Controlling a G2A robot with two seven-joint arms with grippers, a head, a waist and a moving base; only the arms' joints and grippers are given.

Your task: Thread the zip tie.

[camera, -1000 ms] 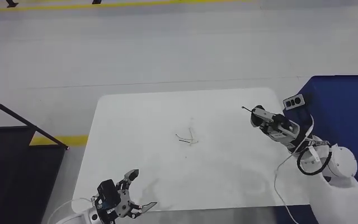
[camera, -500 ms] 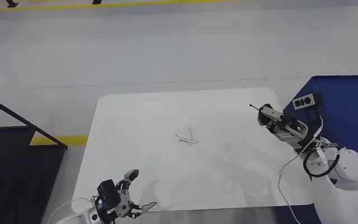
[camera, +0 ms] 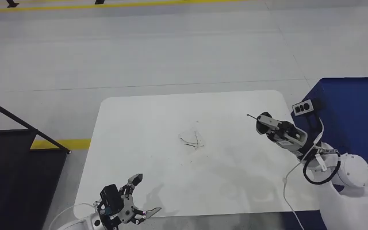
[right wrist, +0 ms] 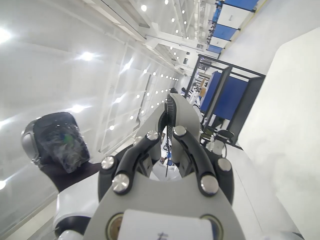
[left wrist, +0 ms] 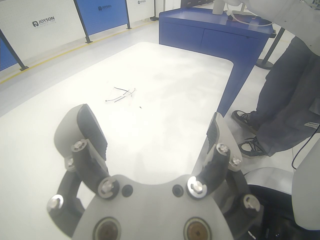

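— Where is everything?
— At the middle of the table (camera: 132, 132) lie loose zip ties (camera: 191, 141), with open surface all round. Your right gripper (camera: 262, 119), near the right edge, pinches one zip tie (camera: 252, 117); your left gripper (camera: 148, 194) gapes at the near edge.

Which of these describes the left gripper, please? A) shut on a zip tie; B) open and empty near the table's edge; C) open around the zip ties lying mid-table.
B: the left gripper has its jaws spread wide with nothing between them, near the edge of the table, well apart from the zip ties lying mid-table.
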